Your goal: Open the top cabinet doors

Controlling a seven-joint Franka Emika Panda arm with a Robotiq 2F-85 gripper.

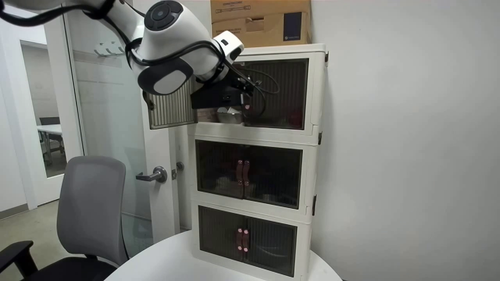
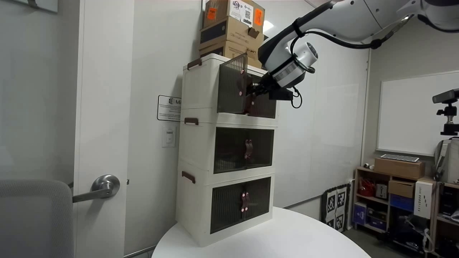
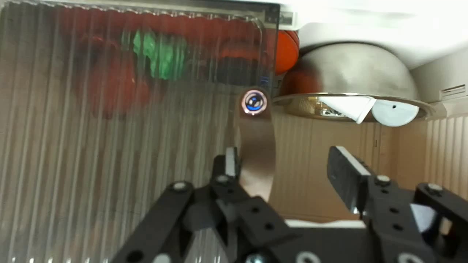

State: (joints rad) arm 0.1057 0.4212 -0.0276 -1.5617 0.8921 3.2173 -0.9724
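Of the top cabinet doors, the left one (image 1: 174, 107) stands swung outward, its ribbed panel (image 2: 232, 86) also visible in an exterior view. The right door (image 1: 285, 93) lies about flush with the cabinet front. Upside down in the wrist view, that right door (image 3: 109, 153) fills the left side, with its reddish-brown strap handle (image 3: 257, 146) at the free edge. My gripper (image 3: 287, 162) is open around this handle; one finger (image 3: 230, 162) is close beside the strap, the far finger (image 3: 345, 175) well apart from it. The arm hides much of the compartment in an exterior view.
A metal bowl (image 3: 351, 69) holding white pieces sits inside the open compartment. Two lower door pairs (image 1: 249, 173) are closed. Cardboard boxes (image 1: 258, 29) rest on top. The cabinet stands on a round white table (image 1: 168, 259) beside a grey chair (image 1: 91, 207).
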